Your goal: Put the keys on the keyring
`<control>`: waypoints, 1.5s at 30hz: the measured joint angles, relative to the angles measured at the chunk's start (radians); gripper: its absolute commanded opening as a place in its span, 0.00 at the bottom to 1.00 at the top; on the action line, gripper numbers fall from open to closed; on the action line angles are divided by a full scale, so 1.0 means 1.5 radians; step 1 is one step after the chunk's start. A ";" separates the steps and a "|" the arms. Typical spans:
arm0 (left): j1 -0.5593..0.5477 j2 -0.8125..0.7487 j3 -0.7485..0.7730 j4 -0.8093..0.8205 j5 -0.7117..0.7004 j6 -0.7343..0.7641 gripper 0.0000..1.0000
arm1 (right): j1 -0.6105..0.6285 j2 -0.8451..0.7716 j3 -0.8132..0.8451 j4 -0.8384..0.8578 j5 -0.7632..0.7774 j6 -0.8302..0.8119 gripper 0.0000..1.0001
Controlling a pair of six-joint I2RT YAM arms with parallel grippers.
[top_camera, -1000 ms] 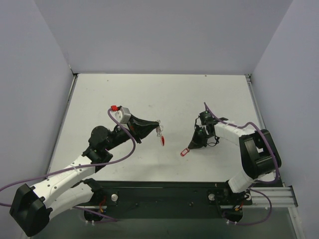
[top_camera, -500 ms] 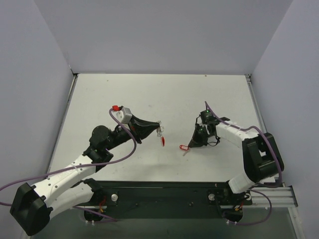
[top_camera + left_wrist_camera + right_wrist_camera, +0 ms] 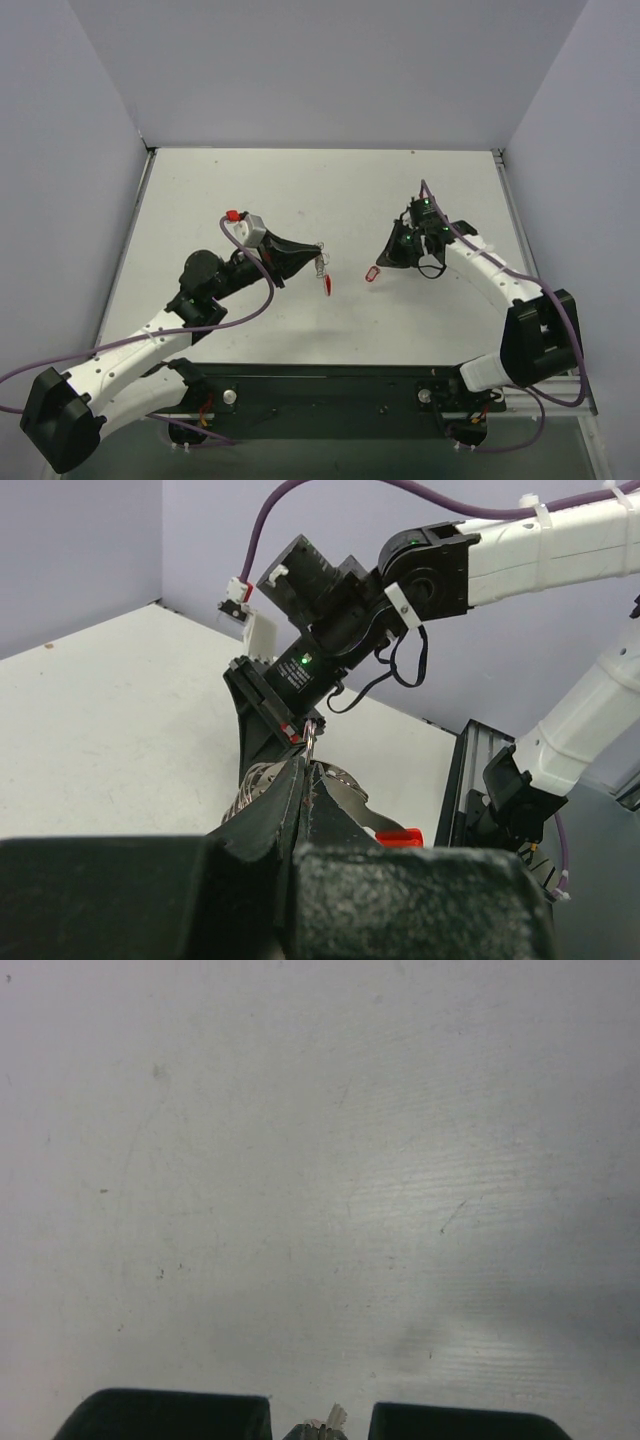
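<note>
My left gripper (image 3: 303, 258) is shut on the keyring (image 3: 320, 266), a bunch of silver wire rings with a red piece (image 3: 328, 285) hanging below, held above the table. In the left wrist view the silver rings (image 3: 252, 780) and a red end (image 3: 400, 837) stick out past my closed jaws. My right gripper (image 3: 389, 262) is shut on the key, and its red oblong tag (image 3: 373, 273) points toward the keyring, a short gap away. The right gripper also shows in the left wrist view (image 3: 292, 730), facing me. In the right wrist view only a silver sliver (image 3: 330, 1420) shows between the fingers.
The white table (image 3: 330, 190) is walled by grey panels at the back and both sides. A black rail (image 3: 330, 385) runs along the near edge by the arm bases. The right wrist view shows mostly bare tabletop (image 3: 320, 1160).
My right gripper has lifted the red-tagged key off the table and carried it up and away from the near edge. The left gripper and keyring have hardly moved.
</note>
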 measured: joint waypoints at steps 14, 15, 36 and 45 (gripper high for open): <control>0.000 0.002 0.016 -0.010 0.034 0.011 0.00 | 0.000 -0.170 0.016 0.056 -0.039 -0.027 0.00; 0.000 0.002 0.018 -0.010 0.038 0.011 0.00 | 0.000 -0.180 0.016 0.063 -0.042 -0.028 0.00; -0.015 0.068 0.047 0.058 0.188 0.010 0.00 | 0.001 -0.233 0.016 0.214 -0.188 0.010 0.00; -0.024 0.099 0.062 0.061 0.188 0.009 0.00 | 0.015 -0.249 0.020 0.220 -0.195 0.014 0.00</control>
